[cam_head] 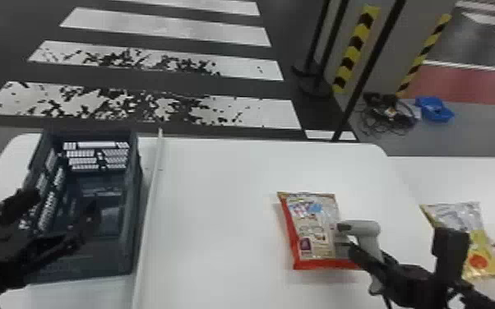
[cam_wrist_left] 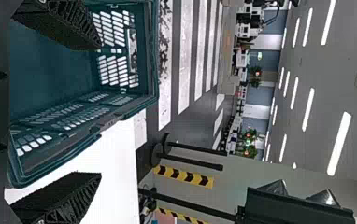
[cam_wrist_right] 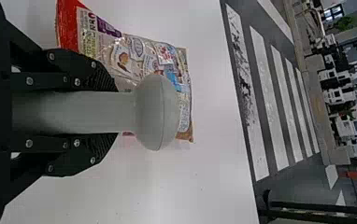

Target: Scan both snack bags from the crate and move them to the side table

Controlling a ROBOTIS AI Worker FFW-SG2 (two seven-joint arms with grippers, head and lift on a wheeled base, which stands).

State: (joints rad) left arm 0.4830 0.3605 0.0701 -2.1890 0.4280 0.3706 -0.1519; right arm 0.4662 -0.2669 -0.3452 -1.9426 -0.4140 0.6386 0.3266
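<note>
The head view looks forward and down across the worktop (cam_head: 218, 185). Turned sideways, the left wrist view faces out close over the crate (cam_head: 102, 263), the right close behind the red snack bag (cam_head: 310, 230); all three share the striped floor (cam_head: 168, 33).

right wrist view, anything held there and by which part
The right end effector holds the gray handheld barcode scanner by its handle, clasped from both sides.
</note>
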